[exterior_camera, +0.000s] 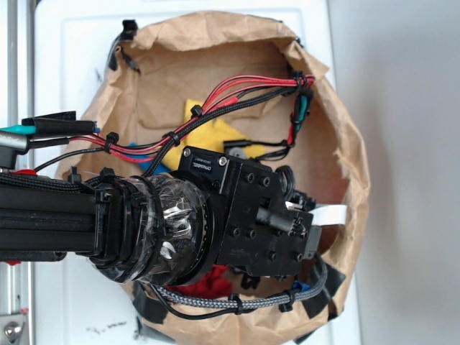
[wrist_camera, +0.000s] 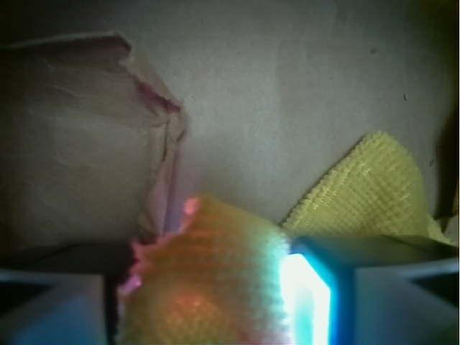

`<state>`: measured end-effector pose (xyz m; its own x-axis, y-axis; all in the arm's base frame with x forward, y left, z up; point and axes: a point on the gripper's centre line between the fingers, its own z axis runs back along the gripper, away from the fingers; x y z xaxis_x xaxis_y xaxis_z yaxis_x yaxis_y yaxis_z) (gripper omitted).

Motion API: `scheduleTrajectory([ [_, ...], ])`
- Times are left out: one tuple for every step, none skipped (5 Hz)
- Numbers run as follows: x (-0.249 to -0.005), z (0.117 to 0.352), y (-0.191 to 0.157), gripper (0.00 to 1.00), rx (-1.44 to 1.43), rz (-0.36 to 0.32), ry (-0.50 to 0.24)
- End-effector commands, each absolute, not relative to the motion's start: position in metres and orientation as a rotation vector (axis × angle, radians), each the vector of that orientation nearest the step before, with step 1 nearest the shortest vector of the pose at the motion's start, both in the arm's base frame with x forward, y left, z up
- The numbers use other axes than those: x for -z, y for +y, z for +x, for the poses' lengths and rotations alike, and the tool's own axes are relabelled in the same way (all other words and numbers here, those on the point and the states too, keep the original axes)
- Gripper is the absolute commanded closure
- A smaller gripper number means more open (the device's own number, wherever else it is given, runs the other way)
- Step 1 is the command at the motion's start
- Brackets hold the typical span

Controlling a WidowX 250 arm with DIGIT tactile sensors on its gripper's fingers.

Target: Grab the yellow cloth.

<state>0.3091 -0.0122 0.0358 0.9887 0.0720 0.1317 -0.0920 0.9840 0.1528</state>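
The arm reaches from the left into a crumpled brown paper bag (exterior_camera: pixel 338 129) whose torn rim rings the workspace closely, so there is little free room on any side of the wrist housing. The gripper (wrist_camera: pixel 208 302) is sunk inside the bag; in the exterior view its fingers are hidden under the black motor block, so that view cannot say how the claw stands.

The wrist view settles it. Two blue-grey fingers (wrist_camera: pixel 50 309) sit at the bottom corners, and a bunched fold of the yellow cloth (wrist_camera: pixel 215 287) fills the gap between them — the claw is clenched on that fold, the right-hand pad glowing bright against the terry. A second flap of the same cloth fans out toward the right, lying flat on the bag's paper floor. A creased paper wall stands on the left side of that view, just beside the held fold.

From outside, only a wedge of yellow shows past the red and black cable bundle (exterior_camera: pixel 237 97), deep in the bag near its middle. A red cloth (exterior_camera: pixel 205 282) peeks out below the arm — a thing the wrist camera does not show clearly. A small patch of blue lies beside the yellow, too hidden to identify.
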Motion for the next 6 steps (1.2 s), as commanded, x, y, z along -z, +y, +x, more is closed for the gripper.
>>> scheduleTrajectory([
  [-0.067,0.315,-0.005,1.00,-0.113,0.098,-0.191],
  [-0.096,0.314,0.012,1.00,-0.143,0.016,-0.212],
  [-0.127,0.304,0.027,1.00,-0.175,-0.067,-0.239],
  [-0.166,0.280,0.036,1.00,-0.251,-0.129,-0.252],
  [-0.194,0.272,0.041,1.00,-0.294,-0.151,-0.269],
  [-0.221,0.277,0.042,1.00,-0.328,-0.164,-0.240],
])
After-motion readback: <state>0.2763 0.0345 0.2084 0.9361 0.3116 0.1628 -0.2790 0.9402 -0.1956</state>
